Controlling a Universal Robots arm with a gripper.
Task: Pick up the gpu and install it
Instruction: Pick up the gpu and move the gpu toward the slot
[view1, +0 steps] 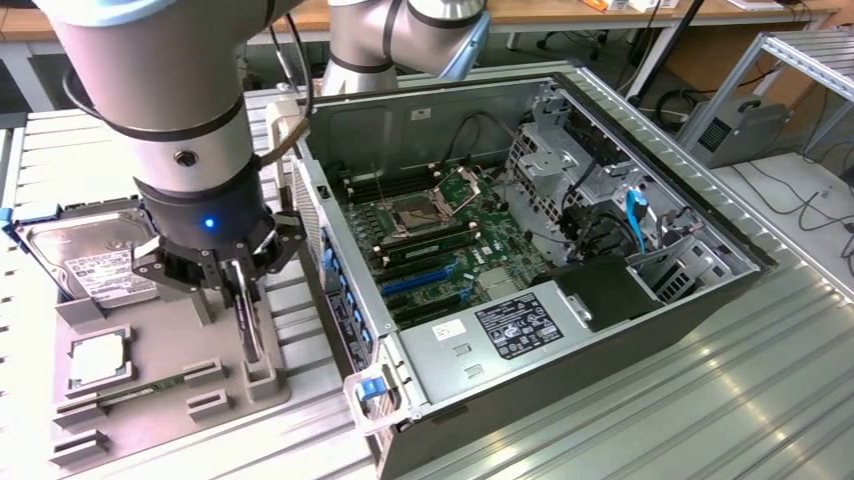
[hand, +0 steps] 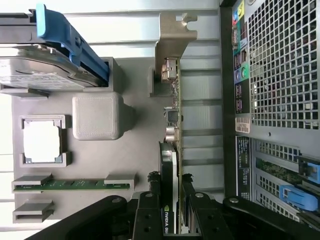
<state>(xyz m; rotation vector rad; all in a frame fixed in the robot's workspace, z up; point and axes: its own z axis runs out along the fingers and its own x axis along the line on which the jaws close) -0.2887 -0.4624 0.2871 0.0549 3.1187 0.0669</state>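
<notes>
On the bench, just beside the open computer case on the exterior view's left, sits a gray holder tray. The gripper pinches the gpu, one finger on each flat face. The gpu stands upright on its edge over the tray, by the edge nearest the case; whether it is lifted is unclear. A hard drive and a memory stick also rest in the tray.

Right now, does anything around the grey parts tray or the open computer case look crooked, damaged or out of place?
Nothing stands out. The thin black graphics card stands on edge, straight in the grey plastic tray, with the hand closed around it. The silver hard drive sits squarely in its holder.
</notes>
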